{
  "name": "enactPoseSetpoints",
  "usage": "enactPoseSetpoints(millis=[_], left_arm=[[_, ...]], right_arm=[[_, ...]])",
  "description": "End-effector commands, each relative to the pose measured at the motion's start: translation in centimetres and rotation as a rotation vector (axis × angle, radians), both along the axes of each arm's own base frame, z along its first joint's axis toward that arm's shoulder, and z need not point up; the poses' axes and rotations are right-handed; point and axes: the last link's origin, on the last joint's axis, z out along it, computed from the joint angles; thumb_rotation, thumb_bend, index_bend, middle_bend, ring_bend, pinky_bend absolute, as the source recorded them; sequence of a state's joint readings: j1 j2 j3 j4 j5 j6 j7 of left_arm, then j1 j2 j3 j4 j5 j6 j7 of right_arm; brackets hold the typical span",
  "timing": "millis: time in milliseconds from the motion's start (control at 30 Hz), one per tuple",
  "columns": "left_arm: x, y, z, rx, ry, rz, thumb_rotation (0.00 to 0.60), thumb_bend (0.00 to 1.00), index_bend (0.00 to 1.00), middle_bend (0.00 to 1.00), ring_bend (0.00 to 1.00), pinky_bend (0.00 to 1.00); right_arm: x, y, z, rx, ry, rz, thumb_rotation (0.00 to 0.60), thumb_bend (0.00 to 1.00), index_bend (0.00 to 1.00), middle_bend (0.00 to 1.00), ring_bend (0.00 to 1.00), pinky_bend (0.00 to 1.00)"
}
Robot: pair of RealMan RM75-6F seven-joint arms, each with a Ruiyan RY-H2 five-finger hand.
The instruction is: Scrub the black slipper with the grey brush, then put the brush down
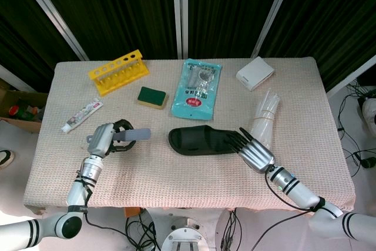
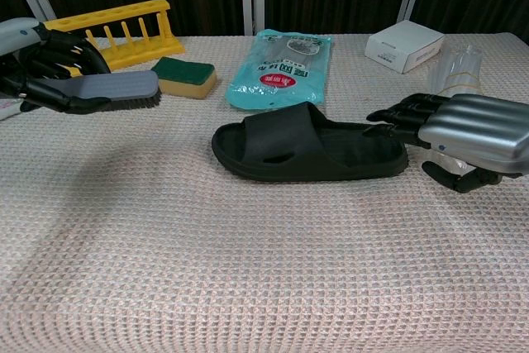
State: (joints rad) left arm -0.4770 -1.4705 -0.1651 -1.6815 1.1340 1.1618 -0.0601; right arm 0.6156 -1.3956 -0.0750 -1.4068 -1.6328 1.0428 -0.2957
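The black slipper (image 1: 202, 141) lies flat near the middle of the table, also seen in the chest view (image 2: 306, 155). My left hand (image 1: 104, 139) is well to the slipper's left and grips the grey brush (image 1: 132, 136) by its handle. In the chest view that left hand (image 2: 41, 64) holds the brush (image 2: 116, 88) level above the cloth, bristles down. My right hand (image 1: 255, 154) hovers at the slipper's heel end. Its fingers (image 2: 405, 117) are spread and stretched toward the heel, holding nothing.
A yellow rack (image 1: 118, 72), a green sponge (image 1: 153, 96) and a toothpaste tube (image 1: 81, 114) lie at the back left. A teal packet (image 1: 198, 88) lies behind the slipper. A white box (image 1: 255, 73) and a clear plastic bundle (image 1: 264, 119) are at the right.
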Motion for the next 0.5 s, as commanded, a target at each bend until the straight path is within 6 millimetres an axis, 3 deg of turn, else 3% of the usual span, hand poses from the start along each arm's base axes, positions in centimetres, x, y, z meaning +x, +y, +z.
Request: enactPoseSetpoints(millis=[33, 233, 500], left_arm=[[-2.4, -0.6, 0.4, -0.014, 0.044, 0.018, 0.6, 0.68, 0.94, 0.99, 0.85, 0.88], [-4.7, -1.4, -0.4, -0.058, 0.073, 0.039, 0.6, 0.68, 0.94, 0.99, 0.85, 0.88], [-5.5, -1.6, -2.0, -0.08, 0.124, 0.017, 0.6, 0.66, 0.94, 0.99, 0.85, 0.88]], right_arm=[[0.8, 0.7, 2.7, -0.048, -0.097, 0.037, 0.6, 0.53, 0.0, 0.0, 0.0, 0.0], [1.2, 1.2, 6.3, -0.14, -0.216, 0.052, 0.6, 0.53, 0.0, 0.0, 0.0, 0.0], [0.5, 1.1, 8.4, -0.199, -0.3, 0.016, 0.6, 0.56, 0.0, 0.0, 0.0, 0.0]])
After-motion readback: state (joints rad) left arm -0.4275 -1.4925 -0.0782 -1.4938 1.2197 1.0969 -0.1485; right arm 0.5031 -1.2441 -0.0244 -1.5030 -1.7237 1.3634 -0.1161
